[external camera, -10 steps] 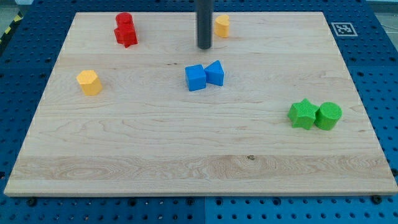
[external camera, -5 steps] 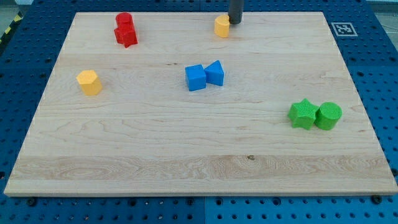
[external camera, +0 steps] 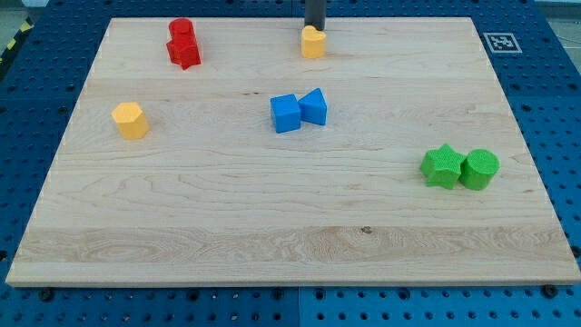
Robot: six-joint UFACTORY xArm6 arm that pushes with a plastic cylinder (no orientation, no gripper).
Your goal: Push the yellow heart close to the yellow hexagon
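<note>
The dark rod's tip point(external camera: 314, 28) sits touching the small yellow plastic heart point(external camera: 313, 43) at its twelve o'clock side, near the top edge of the pale wooden tabletop point(external camera: 272, 209). The tool has no jaws to spread or press. The yellow plastic hexagon point(external camera: 131, 120) lies well apart, toward eight o'clock. Risk: pushing from this side would likely drive the heart toward six o'clock, into the two blue blocks point(external camera: 299, 111), or let it slip sideways off the tip.
</note>
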